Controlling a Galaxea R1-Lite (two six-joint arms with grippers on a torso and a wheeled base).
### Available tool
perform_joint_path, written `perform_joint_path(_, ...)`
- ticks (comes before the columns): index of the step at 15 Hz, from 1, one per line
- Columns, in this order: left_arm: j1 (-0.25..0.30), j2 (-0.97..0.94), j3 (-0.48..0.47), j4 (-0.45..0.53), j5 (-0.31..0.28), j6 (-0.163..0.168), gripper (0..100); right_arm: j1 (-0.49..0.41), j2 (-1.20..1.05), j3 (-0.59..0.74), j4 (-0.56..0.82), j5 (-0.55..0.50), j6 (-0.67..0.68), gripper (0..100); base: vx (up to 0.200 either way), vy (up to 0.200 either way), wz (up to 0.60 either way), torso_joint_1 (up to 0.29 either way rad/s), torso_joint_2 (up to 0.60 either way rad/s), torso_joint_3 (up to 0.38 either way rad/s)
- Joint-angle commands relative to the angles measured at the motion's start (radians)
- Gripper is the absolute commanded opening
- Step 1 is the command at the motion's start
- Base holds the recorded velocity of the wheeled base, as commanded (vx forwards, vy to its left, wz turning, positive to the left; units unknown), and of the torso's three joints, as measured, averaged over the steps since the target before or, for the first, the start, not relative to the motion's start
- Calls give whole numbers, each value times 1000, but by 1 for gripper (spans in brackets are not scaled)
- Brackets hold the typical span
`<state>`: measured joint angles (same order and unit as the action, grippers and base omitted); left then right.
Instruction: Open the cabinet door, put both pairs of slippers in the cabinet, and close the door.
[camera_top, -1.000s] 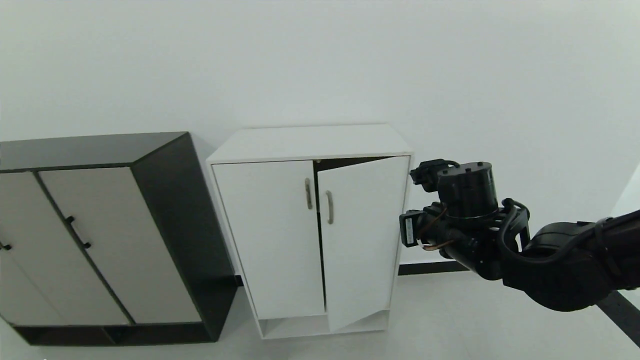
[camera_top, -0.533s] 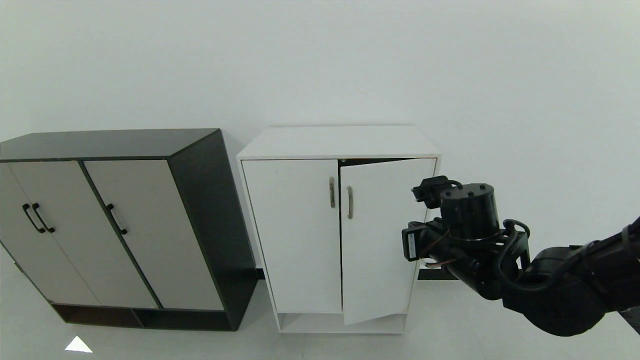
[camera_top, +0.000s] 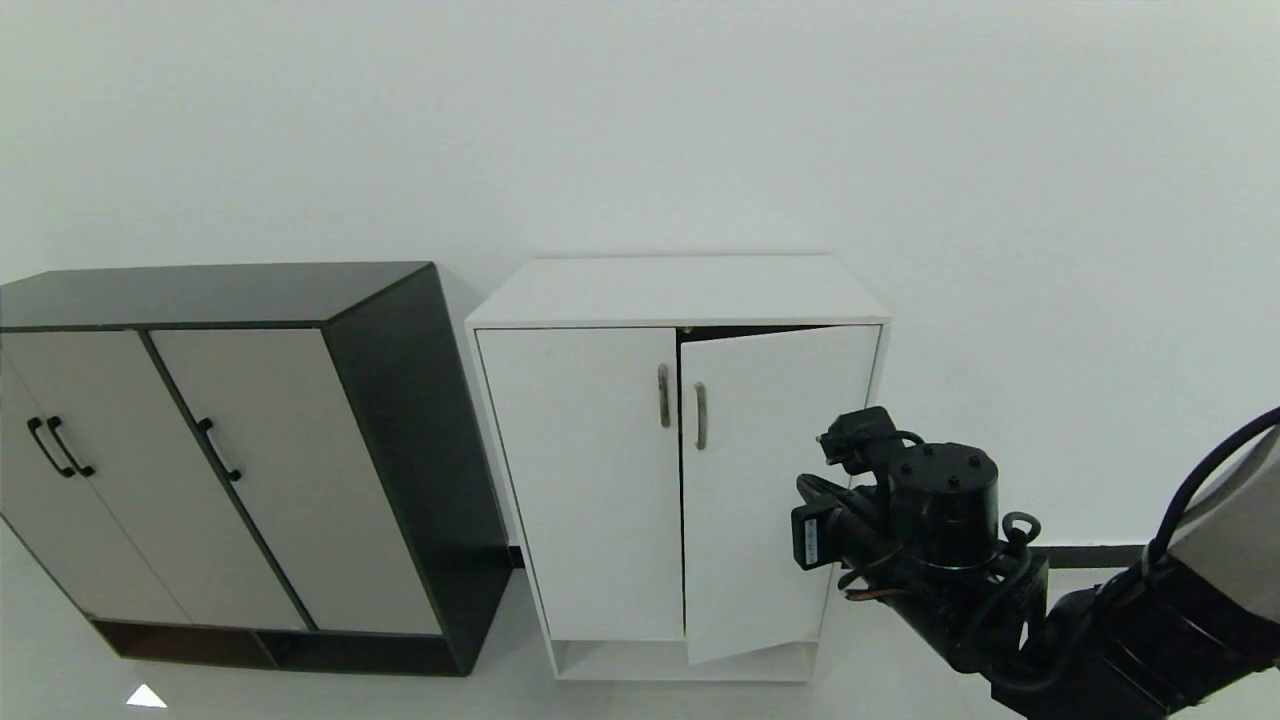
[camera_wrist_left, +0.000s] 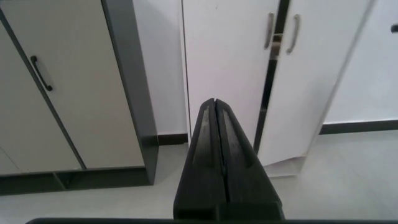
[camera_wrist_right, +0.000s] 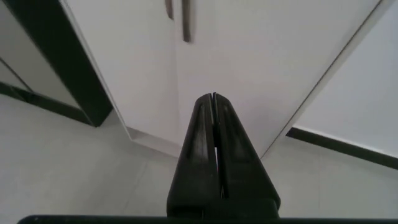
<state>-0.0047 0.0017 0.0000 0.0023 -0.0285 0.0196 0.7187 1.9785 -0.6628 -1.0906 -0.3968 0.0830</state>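
While your right tool (camera_wrist_right: 214, 98) is clamped fully closed on nothing, it's aimed at the right door (camera_wrist_right: 261, 56) of the white cabinet (camera_top: 680, 290), with the door handle (camera_wrist_right: 186, 22) further up the panel. In the head view your right arm (camera_top: 940, 520) sits in front of that door's outer edge, around its lower half. Your left tool (camera_wrist_left: 215, 102) is the same deal, fingers pressed together and empty, facing the white cabinet's left door (camera_wrist_left: 224, 62). That right door is ajar, with its bottom corner swung out a bit and a dark gap showing along the top, while the left door (camera_top: 590, 480) is flush shut. The cabinet stands on the floor (camera_top: 500, 695) against the wall, with the black cabinet (camera_top: 390, 420) just beside it on your left, all three of its visible doors closed.
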Motion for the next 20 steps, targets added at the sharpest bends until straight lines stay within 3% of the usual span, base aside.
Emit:
perform_joint_path(1,0,0,0,-1,-1,2,0,7,23,8,-2,0,0,0,200,0,0,17,7,2)
perform_joint_path(9,0,0,0,-1,-2,3,0,28,37,20,-45,0,6,0,200,0,0,1,3,1)
perform_joint_path(13,0,0,0,-1,-2,3,0,18,88,-1,-87,-2,4,0,0,0,0,0,0,0)
perform_joint_path(20,0,0,0,-1,-1,0,0,-91,218,-204,-84,36,0,0,0,0,0,0,0,0)
